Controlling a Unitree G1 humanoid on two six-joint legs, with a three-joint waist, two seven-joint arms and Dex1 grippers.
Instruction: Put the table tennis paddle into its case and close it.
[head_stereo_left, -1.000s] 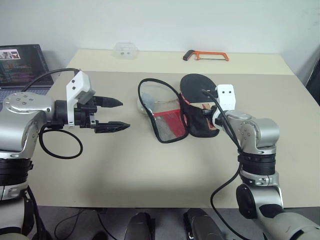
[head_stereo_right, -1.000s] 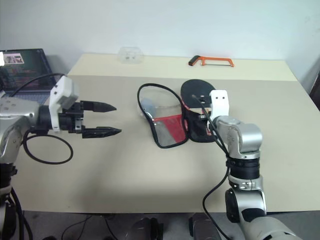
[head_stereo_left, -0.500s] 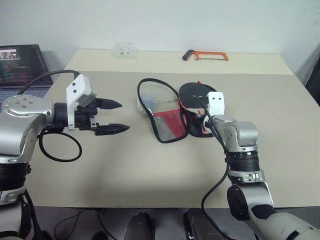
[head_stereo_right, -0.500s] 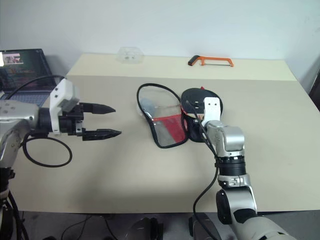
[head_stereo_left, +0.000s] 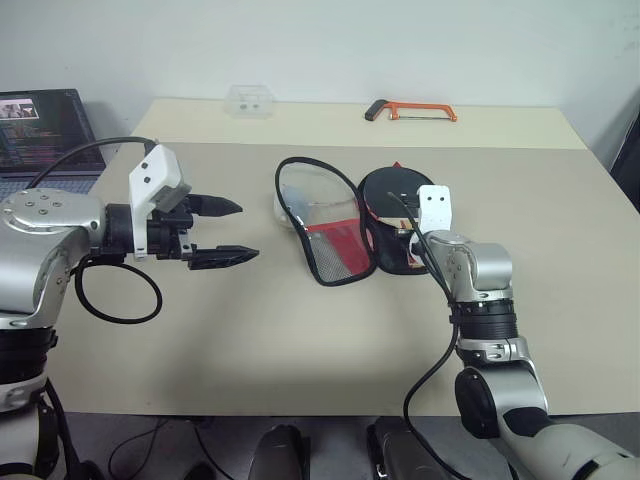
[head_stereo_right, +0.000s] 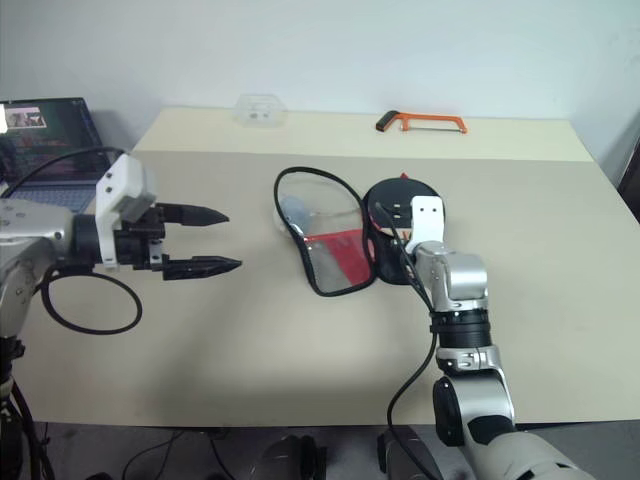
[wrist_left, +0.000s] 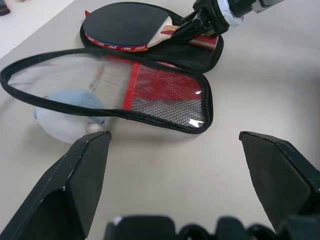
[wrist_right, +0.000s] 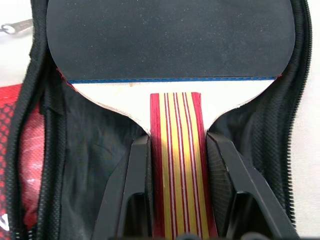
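Note:
The case (head_stereo_left: 322, 228) lies unzipped in the middle of the table, its clear and red mesh flap (wrist_left: 145, 90) spread to the left. A pale blue and white round charm (wrist_left: 65, 117) rests beside that flap. The table tennis paddle (wrist_right: 170, 35) lies with its black face up inside the case's black right half (wrist_right: 100, 150). My right gripper (wrist_right: 178, 142) is shut on the paddle's striped handle, one finger (wrist_right: 137, 180) on each side. My left gripper (head_stereo_left: 248, 230) hovers open to the left of the case, pointing at it and holding nothing.
An orange hacksaw (head_stereo_left: 410, 110) and a small clear plastic box (head_stereo_left: 250, 100) lie at the table's far edge. A laptop (head_stereo_left: 40, 125) stands off the table's left side. Bare tabletop (head_stereo_left: 300, 340) stretches from the case to the near edge.
My right gripper has sunk and gone slightly left and back, laying the paddle down from a raised tilt to flat in the case's right half. The left gripper has kept still.

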